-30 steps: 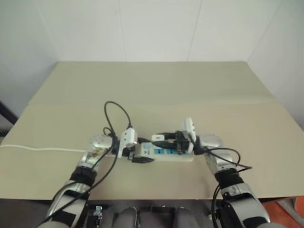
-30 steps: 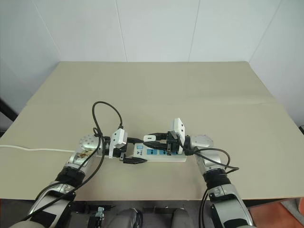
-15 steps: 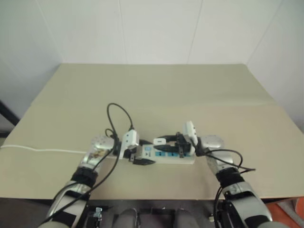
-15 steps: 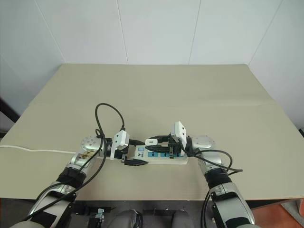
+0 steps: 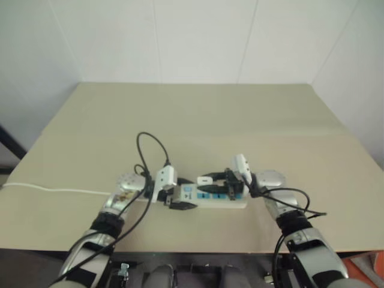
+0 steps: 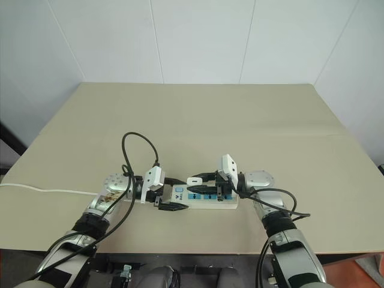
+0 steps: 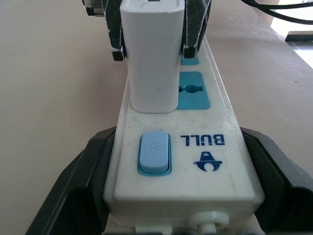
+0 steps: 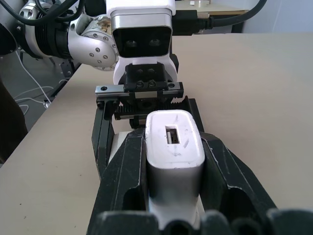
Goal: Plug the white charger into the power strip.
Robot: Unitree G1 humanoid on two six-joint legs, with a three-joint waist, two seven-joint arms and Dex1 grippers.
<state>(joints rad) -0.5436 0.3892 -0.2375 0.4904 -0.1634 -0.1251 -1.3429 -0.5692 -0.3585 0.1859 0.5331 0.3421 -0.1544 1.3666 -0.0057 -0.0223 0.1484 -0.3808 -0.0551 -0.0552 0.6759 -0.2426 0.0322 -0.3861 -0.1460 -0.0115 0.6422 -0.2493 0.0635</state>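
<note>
Left wrist view: small white boxy charger (image 7: pixel 152 54) upright on long white plastic power strip (image 7: pixel 195 161), clamped between right gripper (image 8: pixel 173 161) fingers, just beyond blue switch. Left gripper (image 7: pixel 181 205) spread wide, bracing strip's switch end. Base apparently flush; seating uncertain. Push straight down, across strip's long axis.

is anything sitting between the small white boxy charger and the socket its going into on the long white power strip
Nothing visible does. The small white boxy charger, clamped in the right gripper, stands upright on the long white power strip next to the blue switch, its base against the strip's face.
</note>
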